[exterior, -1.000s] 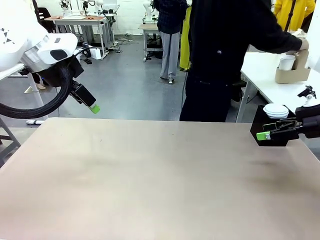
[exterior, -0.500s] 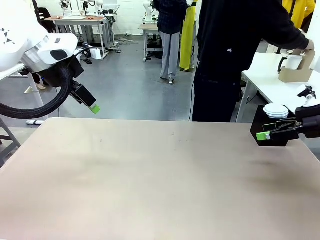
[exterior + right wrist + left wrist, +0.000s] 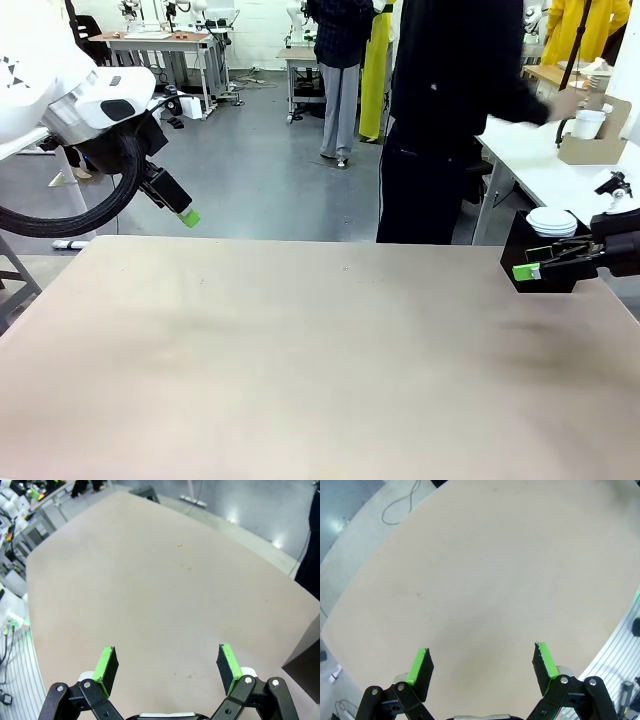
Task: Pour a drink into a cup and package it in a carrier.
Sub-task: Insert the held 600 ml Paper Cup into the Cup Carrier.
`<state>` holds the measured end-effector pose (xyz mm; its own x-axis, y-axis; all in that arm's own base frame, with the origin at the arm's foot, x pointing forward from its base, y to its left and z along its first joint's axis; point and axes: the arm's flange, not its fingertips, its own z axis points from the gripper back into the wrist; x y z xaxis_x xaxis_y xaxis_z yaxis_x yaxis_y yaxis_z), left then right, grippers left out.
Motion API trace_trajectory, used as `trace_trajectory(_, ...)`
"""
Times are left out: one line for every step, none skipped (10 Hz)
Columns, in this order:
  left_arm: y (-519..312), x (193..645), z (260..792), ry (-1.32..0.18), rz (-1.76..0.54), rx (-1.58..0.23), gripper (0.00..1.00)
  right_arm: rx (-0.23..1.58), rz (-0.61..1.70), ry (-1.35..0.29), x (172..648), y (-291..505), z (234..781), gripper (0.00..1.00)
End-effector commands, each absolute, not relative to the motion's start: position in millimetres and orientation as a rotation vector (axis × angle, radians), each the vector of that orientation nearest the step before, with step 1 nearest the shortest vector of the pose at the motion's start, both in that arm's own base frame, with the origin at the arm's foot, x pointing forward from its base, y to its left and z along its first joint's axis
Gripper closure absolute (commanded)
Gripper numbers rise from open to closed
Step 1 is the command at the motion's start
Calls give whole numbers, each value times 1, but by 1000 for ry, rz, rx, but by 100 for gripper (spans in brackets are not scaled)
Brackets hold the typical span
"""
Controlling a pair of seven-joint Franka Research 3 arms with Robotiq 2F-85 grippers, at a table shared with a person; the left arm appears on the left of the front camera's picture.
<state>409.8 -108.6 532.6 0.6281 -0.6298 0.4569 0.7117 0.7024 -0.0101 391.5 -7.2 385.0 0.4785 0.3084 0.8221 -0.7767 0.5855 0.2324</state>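
Observation:
The brown cardboard carrier (image 3: pixel 592 146) stands on a white side table at the far right, with a white cup (image 3: pixel 588 123) upright in it. I cannot make out the drink. A person in dark clothes stands beyond the table, one hand (image 3: pixel 566 104) stretched toward the carrier but short of it. My left gripper (image 3: pixel 186 214) hangs open above the table's far left corner; in the left wrist view the left gripper (image 3: pixel 482 657) has nothing but bare tabletop between its fingers. My right gripper (image 3: pixel 530 268) is open at the right edge, and the right wrist view shows the right gripper (image 3: pixel 166 665) holding nothing.
A black open-topped box (image 3: pixel 545 265) sits at the table's far right corner with a stack of white lids (image 3: pixel 552 222) in it, just behind my right gripper. The beige tabletop (image 3: pixel 320 350) stretches wide between the arms. Other people and workbenches stand farther back.
The person has shifted left and drawn the hand back off the carrier. Neither gripper has moved.

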Motion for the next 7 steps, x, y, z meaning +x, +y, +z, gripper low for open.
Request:
trace_trajectory(-107,410,534,-442,-778,-179,0,663,733,-829,391,-8,387,0)
trace_trajectory(-107,410,534,-442,-778,-179,0,663,733,-829,391,-8,387,0)
trace_trajectory(-107,410,534,-442,-778,-179,0,663,733,-829,391,-8,387,0)
trace_trajectory(-107,410,534,-442,-778,-179,0,663,733,-829,391,-8,387,0)
trace_trajectory(-107,410,534,-442,-778,-179,0,663,733,-829,391,-8,387,0)
trace_trajectory(-107,410,534,-442,-778,-179,0,663,733,-829,391,-8,387,0)
trace_trajectory(-107,410,534,-442,-778,-179,0,663,733,-829,391,-8,387,0)
